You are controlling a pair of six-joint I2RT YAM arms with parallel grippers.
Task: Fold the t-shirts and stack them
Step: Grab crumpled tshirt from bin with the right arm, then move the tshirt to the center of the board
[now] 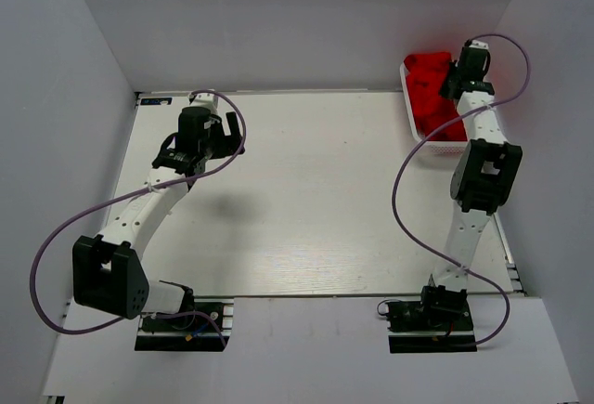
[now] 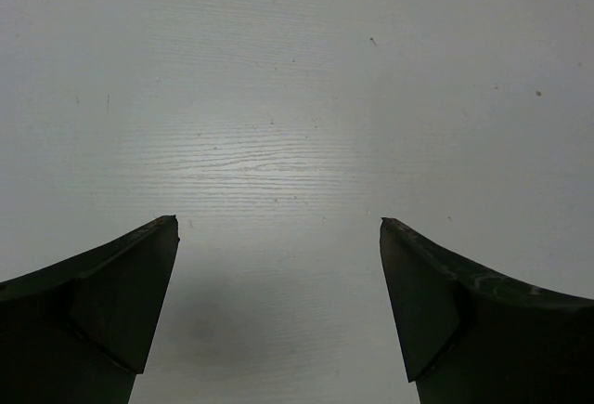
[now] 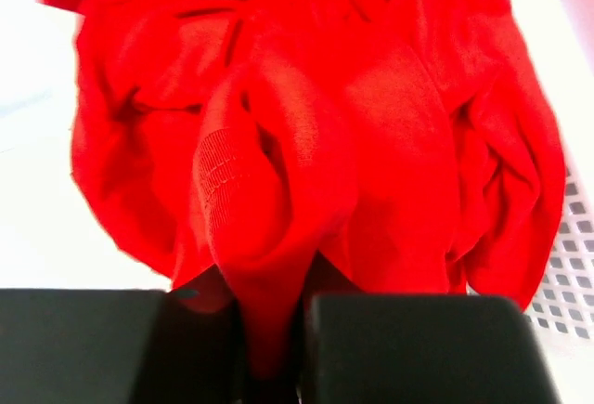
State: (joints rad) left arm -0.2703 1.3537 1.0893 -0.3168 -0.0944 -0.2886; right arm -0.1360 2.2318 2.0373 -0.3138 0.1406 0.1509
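the red t-shirts (image 1: pixel 427 88) lie bunched in the white mesh basket (image 1: pixel 411 111) at the far right of the white table (image 1: pixel 306 200), and the right arm (image 1: pixel 483 172) hides part of them from above. the right gripper (image 3: pixel 274 330) squeezes a fold of the red cloth, and you cannot count the shirts. the left gripper (image 2: pixel 278 255) hangs spread wide over the table, far from the basket.

t-shirts (image 1: pixel 428 86) partly behind right arm (image 1: pixel 486 170)
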